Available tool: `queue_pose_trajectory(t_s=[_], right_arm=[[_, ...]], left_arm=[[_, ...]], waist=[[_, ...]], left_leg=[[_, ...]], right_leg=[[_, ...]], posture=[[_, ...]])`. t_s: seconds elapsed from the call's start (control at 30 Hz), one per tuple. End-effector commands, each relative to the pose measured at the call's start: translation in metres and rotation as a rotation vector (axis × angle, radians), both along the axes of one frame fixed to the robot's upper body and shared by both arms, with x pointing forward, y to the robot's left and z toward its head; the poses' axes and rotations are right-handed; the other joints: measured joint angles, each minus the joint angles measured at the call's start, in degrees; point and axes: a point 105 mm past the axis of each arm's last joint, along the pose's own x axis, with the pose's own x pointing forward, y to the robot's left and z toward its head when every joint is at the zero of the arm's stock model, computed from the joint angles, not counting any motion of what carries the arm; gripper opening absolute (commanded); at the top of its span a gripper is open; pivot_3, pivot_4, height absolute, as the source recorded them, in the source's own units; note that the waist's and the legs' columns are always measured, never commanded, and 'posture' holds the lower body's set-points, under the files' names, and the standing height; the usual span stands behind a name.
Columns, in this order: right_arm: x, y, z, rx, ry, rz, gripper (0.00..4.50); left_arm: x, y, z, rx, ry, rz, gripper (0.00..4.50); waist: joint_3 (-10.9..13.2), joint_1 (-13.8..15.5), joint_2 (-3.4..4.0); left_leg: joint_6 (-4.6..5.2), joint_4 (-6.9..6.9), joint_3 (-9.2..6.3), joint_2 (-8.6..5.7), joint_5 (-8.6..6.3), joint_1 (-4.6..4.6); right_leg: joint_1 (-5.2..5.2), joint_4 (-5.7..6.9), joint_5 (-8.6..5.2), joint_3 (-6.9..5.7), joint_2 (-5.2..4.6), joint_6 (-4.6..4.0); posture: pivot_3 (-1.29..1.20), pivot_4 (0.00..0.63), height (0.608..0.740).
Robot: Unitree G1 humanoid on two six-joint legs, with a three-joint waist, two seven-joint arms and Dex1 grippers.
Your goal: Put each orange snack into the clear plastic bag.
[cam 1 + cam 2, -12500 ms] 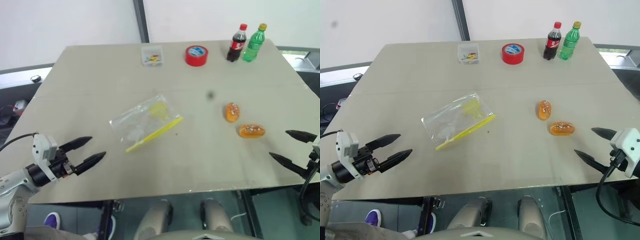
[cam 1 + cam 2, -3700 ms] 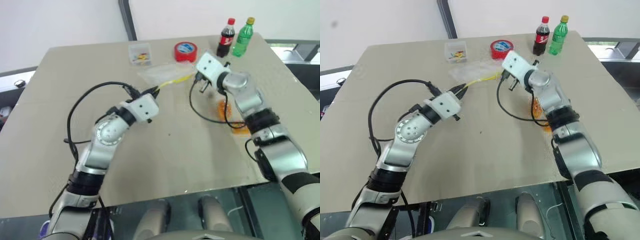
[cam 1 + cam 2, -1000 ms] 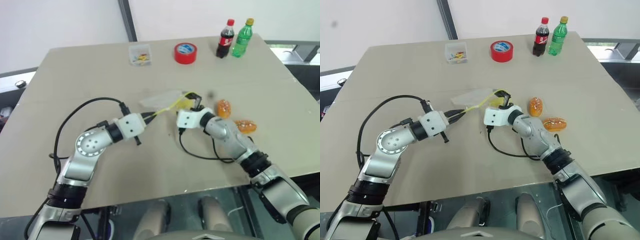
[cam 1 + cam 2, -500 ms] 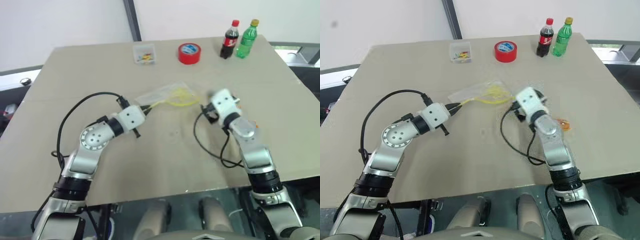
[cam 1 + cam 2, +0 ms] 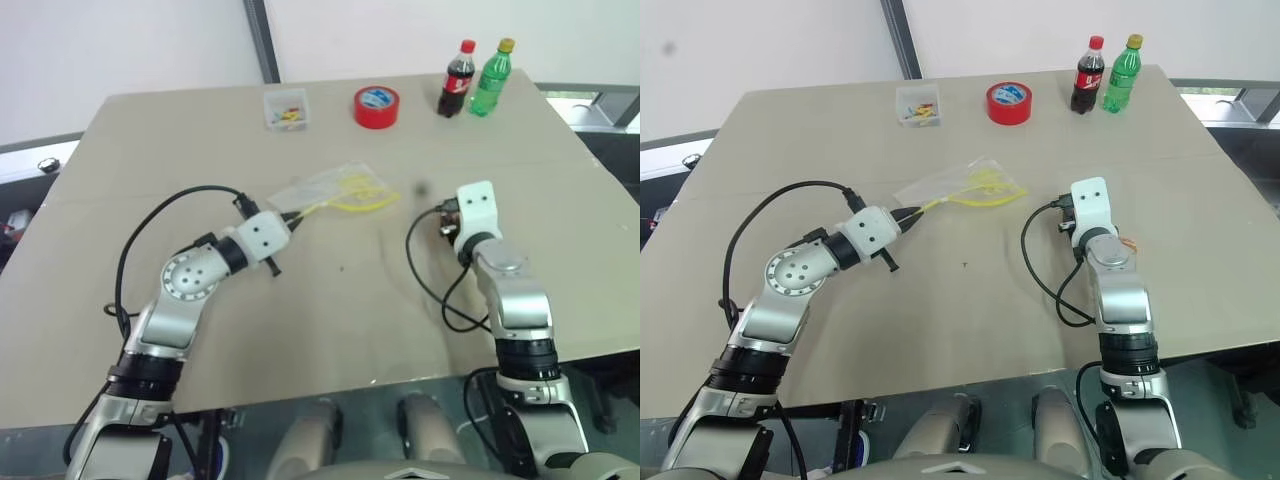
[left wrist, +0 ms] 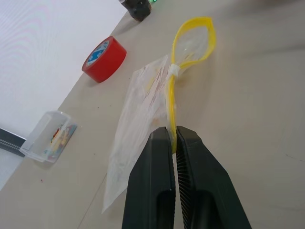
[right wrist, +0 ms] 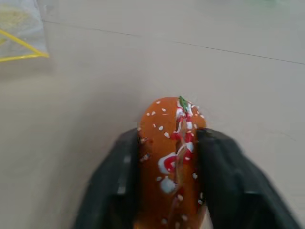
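Orange snacks: one orange snack (image 7: pixel 171 162), sprinkled with white seeds and streaked red, sits clamped between the fingers (image 7: pixel 112 186) of the right gripper (image 7: pixel 172 143), just above the counter (image 5: pixel 330 320) at about 3 o'clock from the counter's middle. In the head views the right wrist camera block hides it; a small orange sliver at its 3 o'clock side is the other snack, lying on the counter. The clear plastic bag (image 5: pixel 325 188) lies near the middle of the counter, at about 9 o'clock from the right gripper, and its yellow strip (image 6: pixel 190 45) curls into a loop at the mouth. The left gripper (image 6: pixel 173 138) has its fingers together, pinching that yellow strip. A red tape roll (image 5: pixel 375 106), a small clear box (image 5: pixel 284 108) and two bottles (image 5: pixel 474 78) stand along the counter's 12 o'clock edge.
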Motion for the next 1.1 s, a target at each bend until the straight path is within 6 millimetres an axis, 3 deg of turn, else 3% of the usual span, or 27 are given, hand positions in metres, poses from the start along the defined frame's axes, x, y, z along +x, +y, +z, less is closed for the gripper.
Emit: queue_pose_trajectory(t_s=[0.03,0.27,0.37,0.47,0.63,0.77,0.9,0.97,1.1], right_arm=[[-0.002,0.013,0.017,-0.033,-0.094,0.088,1.59],[-0.025,0.079,0.051,0.026,-0.213,0.446,1.59],[-0.031,0.103,0.054,0.042,-0.210,0.547,1.59],[-0.029,0.113,0.050,0.049,-0.183,0.581,1.59],[-0.016,0.118,0.040,0.082,-0.119,0.585,1.59],[-0.004,0.122,0.035,0.267,-0.008,0.597,1.59],[0.001,0.136,0.039,0.591,0.116,0.634,1.59],[0.006,0.139,0.036,0.668,0.150,0.606,1.59],[0.015,0.143,0.022,0.522,0.086,0.553,1.59]], left_arm=[[0.000,-0.001,0.013,-0.016,-0.053,-0.007,0.00],[-0.002,-0.004,0.016,-0.036,-0.049,-0.027,0.00],[-0.005,-0.008,0.018,-0.045,-0.051,-0.049,0.00],[-0.011,-0.015,0.021,-0.058,-0.056,-0.094,0.00],[-0.039,-0.031,0.015,-0.043,-0.015,-0.232,0.00],[-0.052,-0.027,-0.002,0.033,0.050,-0.281,0.00],[-0.053,-0.020,-0.008,0.043,0.091,-0.271,0.00],[-0.052,-0.019,-0.008,0.040,0.093,-0.266,0.00],[-0.047,-0.017,-0.005,0.013,0.084,-0.226,0.00]], waist=[[0.00,0.01,0.00],[0.00,-0.08,0.00],[0.00,0.01,0.00],[0.00,0.10,0.00],[0.00,0.00,0.00],[0.01,-0.14,0.03],[0.02,-0.13,0.04],[0.02,-0.06,0.04],[0.02,-0.04,0.05]], left_leg=[[0.00,0.00,0.00,0.00,0.00,0.00],[0.00,0.00,0.00,0.01,0.00,0.00],[0.00,0.00,-0.01,0.01,0.00,0.00],[0.00,0.02,-0.03,0.01,0.00,0.00],[0.00,0.00,-0.03,0.00,0.00,-0.02],[0.00,-0.05,-0.02,0.07,0.00,0.01],[0.00,-0.06,-0.02,0.11,0.00,0.01],[0.00,-0.06,-0.03,0.11,0.00,0.01],[0.00,-0.07,-0.02,0.11,0.00,0.00]], right_leg=[[0.00,0.00,0.00,0.00,0.00,0.00],[0.00,0.00,0.00,0.00,0.00,0.00],[0.00,0.00,0.00,-0.01,0.00,0.00],[0.01,-0.01,0.00,-0.02,0.00,0.00],[0.01,-0.05,0.00,-0.02,-0.02,0.00],[0.00,-0.04,0.02,-0.02,0.04,-0.04],[0.00,-0.06,0.04,-0.02,0.06,-0.06],[0.00,-0.07,0.04,-0.03,0.07,-0.07],[0.00,-0.10,0.05,-0.03,0.06,-0.08]], posture=[[0.00,0.150,0.740],[0.00,0.150,0.740],[0.00,0.150,0.740],[0.00,0.150,0.740],[0.00,0.150,0.740],[0.00,0.150,0.740],[0.00,0.150,0.740],[0.00,0.150,0.740],[0.00,0.150,0.740]])
